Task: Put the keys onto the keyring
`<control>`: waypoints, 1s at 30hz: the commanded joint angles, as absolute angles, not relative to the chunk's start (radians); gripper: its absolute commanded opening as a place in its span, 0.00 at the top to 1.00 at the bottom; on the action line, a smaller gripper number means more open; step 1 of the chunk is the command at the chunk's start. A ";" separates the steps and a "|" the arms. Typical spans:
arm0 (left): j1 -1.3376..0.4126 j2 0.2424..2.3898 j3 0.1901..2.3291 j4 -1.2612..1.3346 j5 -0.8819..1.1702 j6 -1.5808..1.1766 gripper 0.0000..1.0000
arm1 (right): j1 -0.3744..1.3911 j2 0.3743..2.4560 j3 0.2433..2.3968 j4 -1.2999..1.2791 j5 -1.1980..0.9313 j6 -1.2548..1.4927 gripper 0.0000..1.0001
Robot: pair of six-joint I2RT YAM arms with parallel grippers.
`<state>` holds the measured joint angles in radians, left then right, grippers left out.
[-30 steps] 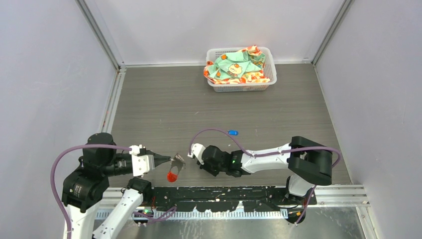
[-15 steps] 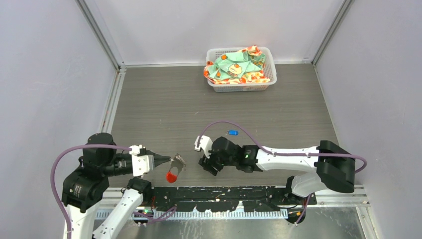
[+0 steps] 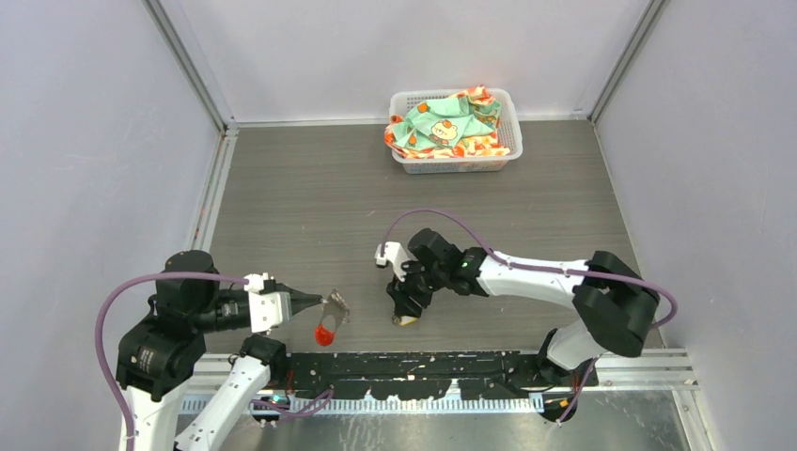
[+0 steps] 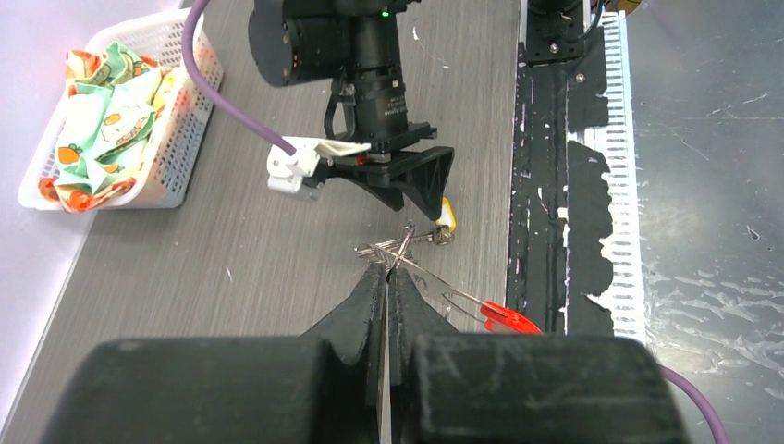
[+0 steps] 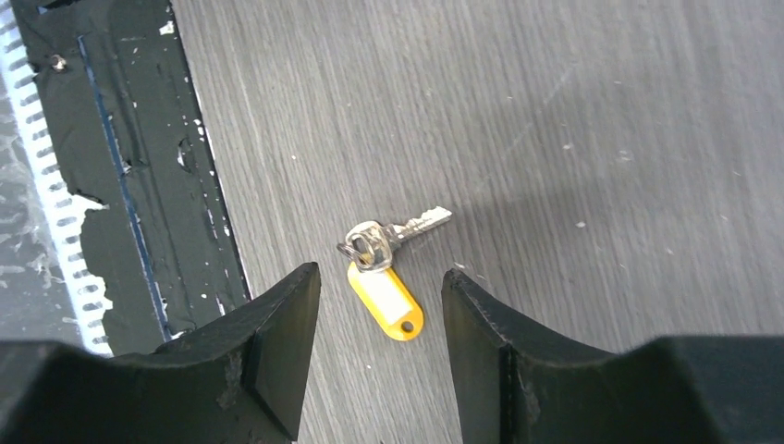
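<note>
The left claw (image 4: 386, 270) pinched the keyring (image 4: 407, 242) aloft for threading; the right claw (image 5: 379, 274) hung spread over the yellow key (image 5: 386, 289), apparently to grab it.

Bright, even light; soft shadows, sharp focus throughout.

The grey wood-grain tabletop (image 3: 301, 207) carries a white plastic lattice basket (image 3: 453, 165) at its far edge, right of the middle. A small silver metal key with a yellow plastic tag (image 5: 384, 294) lies flat near the front, just beside the chipped black strip (image 3: 451, 362) along the near edge.
</note>
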<state>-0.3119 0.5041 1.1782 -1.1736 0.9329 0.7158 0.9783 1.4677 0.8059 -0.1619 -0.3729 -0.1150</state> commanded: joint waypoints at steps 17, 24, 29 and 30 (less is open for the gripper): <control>-0.307 0.492 1.214 -1.171 0.919 0.723 1.00 | 1.008 1.598 0.826 -0.080 -0.467 -0.122 0.48; -0.307 0.492 1.223 -1.177 0.913 0.722 1.00 | 1.033 1.622 0.823 -0.078 -0.417 -0.130 0.53; -0.307 0.492 1.228 -1.172 0.912 0.715 1.00 | 1.056 1.639 0.822 -0.081 -0.373 -0.130 0.59; -0.307 0.494 1.230 -1.173 0.910 0.715 1.00 | 1.060 1.642 0.822 -0.083 -0.367 -0.129 0.60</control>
<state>-0.3119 0.4973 1.1942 -1.1873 0.9104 0.7177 1.0412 1.6333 0.8219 -0.1158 -0.4149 -0.1261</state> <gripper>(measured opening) 0.010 0.421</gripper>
